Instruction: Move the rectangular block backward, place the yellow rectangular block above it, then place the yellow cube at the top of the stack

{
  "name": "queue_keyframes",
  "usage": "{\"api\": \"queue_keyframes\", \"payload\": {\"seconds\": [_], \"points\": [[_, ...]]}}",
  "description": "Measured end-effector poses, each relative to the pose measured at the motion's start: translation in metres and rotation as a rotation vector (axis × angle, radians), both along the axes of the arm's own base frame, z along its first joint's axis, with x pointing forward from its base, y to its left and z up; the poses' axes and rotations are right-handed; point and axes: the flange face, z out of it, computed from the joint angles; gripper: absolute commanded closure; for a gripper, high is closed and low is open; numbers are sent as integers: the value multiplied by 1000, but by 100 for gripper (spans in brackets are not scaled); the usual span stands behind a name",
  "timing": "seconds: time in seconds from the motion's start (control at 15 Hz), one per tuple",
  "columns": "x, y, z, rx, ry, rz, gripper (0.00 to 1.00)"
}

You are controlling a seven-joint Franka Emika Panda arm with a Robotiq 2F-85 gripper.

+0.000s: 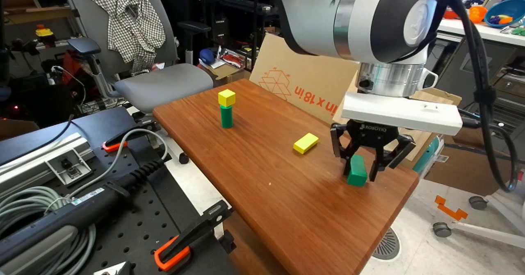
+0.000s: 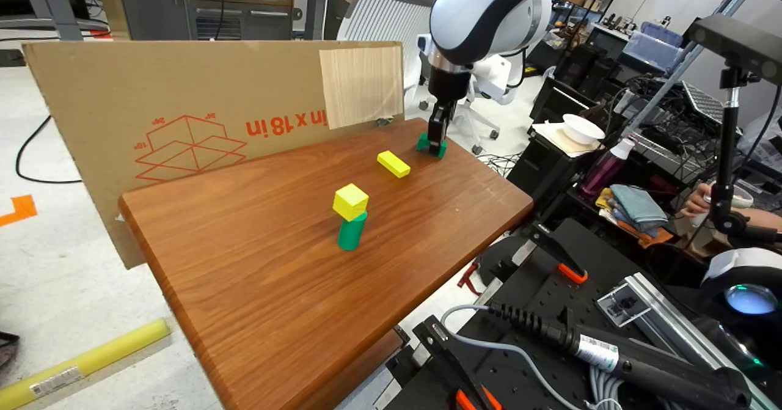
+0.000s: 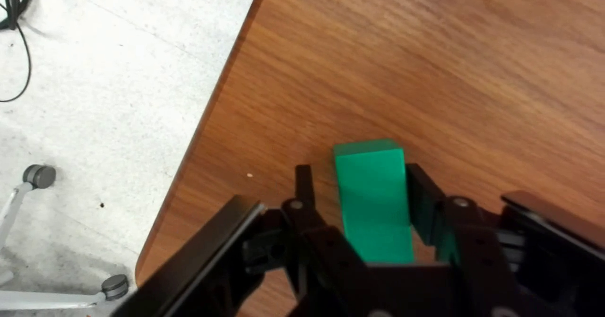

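Observation:
The green rectangular block point(image 1: 357, 171) lies on the wooden table near one end, also seen in the wrist view as a green block point(image 3: 375, 203). My gripper point(image 3: 358, 169) is lowered around it, fingers on either side of its long faces. A strip of table shows between the block and one finger point(image 3: 304, 182); the opposite finger point(image 3: 420, 199) is against or very close to it. The flat yellow rectangular block point(image 1: 306, 143) lies apart, nearer the table's middle. In both exterior views the yellow cube point(image 2: 350, 201) sits on an upright green cylinder point(image 2: 352, 233), slightly overhanging it.
A cardboard sheet point(image 2: 201, 110) stands along one long edge of the table point(image 2: 256, 312). Past the opposite edge is a black perforated bench point(image 1: 135, 209) with clamps, cables and a tool. The table's end edge is close to the gripper.

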Motion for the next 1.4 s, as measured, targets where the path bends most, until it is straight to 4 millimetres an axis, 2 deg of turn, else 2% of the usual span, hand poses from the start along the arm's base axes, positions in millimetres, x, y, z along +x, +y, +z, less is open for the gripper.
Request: {"api": "queue_keyframes", "payload": {"seconds": [0.07,0.13,0.47,0.67,0.8,1.0,1.2,1.4], "points": [[-1,1,-2,2,4,8,88],[-1,1,-5,4,9,16,91],[-2,2,-4,12,-3,86,91],[-16,6,0,30,-41,191,91],[-36,12,5,56,-39,282,91],[-77,26,4,109,16,424,91],[-124,49,-4,151,92,565,91],[-153,74,-5,132,128,717,91]]}}
